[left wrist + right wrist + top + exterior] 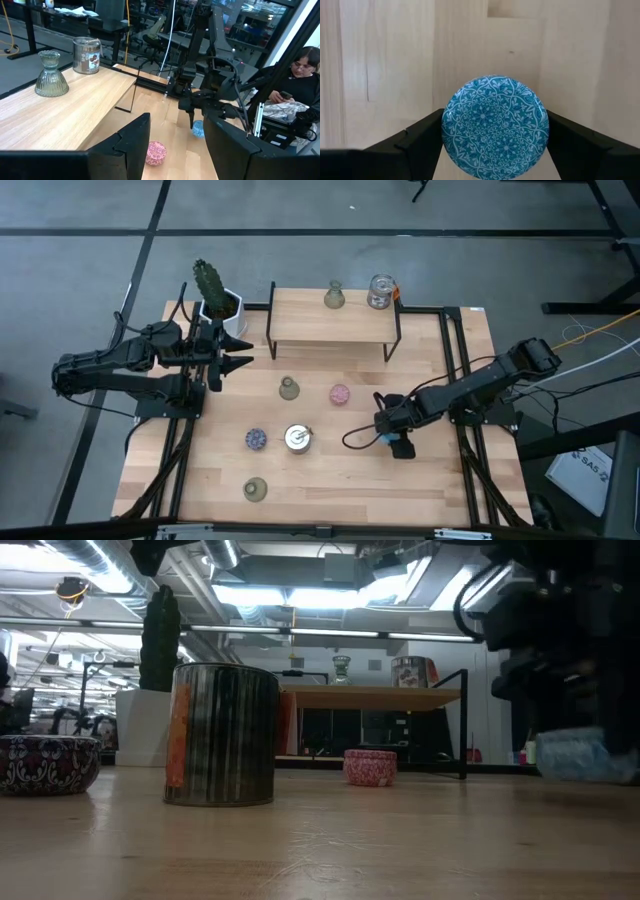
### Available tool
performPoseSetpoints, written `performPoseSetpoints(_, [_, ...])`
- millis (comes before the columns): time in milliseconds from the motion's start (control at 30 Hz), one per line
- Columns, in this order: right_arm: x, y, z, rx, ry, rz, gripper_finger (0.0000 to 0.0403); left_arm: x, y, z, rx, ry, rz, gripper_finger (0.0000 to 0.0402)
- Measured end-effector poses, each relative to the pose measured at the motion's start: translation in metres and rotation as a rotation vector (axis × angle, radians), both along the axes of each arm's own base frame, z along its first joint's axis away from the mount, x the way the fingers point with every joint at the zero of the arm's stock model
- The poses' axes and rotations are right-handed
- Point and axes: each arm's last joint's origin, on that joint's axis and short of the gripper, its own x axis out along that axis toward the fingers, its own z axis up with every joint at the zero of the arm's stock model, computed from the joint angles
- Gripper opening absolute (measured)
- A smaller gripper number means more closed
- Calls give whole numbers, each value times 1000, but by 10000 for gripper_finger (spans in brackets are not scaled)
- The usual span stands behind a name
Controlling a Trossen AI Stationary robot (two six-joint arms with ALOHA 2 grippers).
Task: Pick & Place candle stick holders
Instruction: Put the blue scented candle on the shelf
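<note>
R gripper sits low over the wooden table, R of centre, fingers clamped on both sides of the round blue patterned candle holder. L gripper waits w/ fingers apart near the white pot w/ green cactus. Pink round holder lies mid-table, silvery cup nearby.

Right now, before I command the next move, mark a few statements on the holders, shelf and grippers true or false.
1. The right gripper grips the round blue patterned holder. True.
2. The raised wooden shelf carries three holders. False: two, an olive-green flared holder and a shiny silvery cup.
3. The left gripper holds the round pink speckled holder. False: it is open and empty, near the white cactus pot.
4. A second silvery cup stands on the table. True.
</note>
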Motion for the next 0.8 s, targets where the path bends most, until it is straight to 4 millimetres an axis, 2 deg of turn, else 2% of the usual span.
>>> performPoseSetpoints(133, [10,-4,17,2,-12,-22,311,0,0,0,0,0,0,180])
performPoseSetpoints(500, [29,-33,62,-7,4,-133,311,0,0,0,1,0,0,180])
performPoseSetpoints(800, [37,-49,85,-6,-18,-186,311,0,0,0,1,0,0,180])
